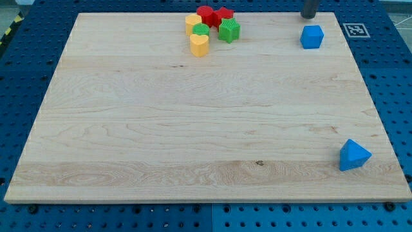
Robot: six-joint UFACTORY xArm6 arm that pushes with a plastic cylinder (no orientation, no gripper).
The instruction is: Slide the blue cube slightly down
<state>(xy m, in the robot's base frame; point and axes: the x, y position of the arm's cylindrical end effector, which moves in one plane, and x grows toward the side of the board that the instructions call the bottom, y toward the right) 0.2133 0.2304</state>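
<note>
The blue cube (311,37) sits near the top right of the wooden board (193,116). My tip (309,16) is just above the cube at the view's top edge, a small gap apart from it. Only the rod's lowest part shows.
A cluster at the top centre holds a red cylinder (205,13), a red block (223,15), a yellow block (192,23), a green block (201,30), a green star-like block (228,30) and a yellow heart (199,45). A blue triangular block (353,155) lies at the lower right. A marker tag (355,29) lies off the board's top right.
</note>
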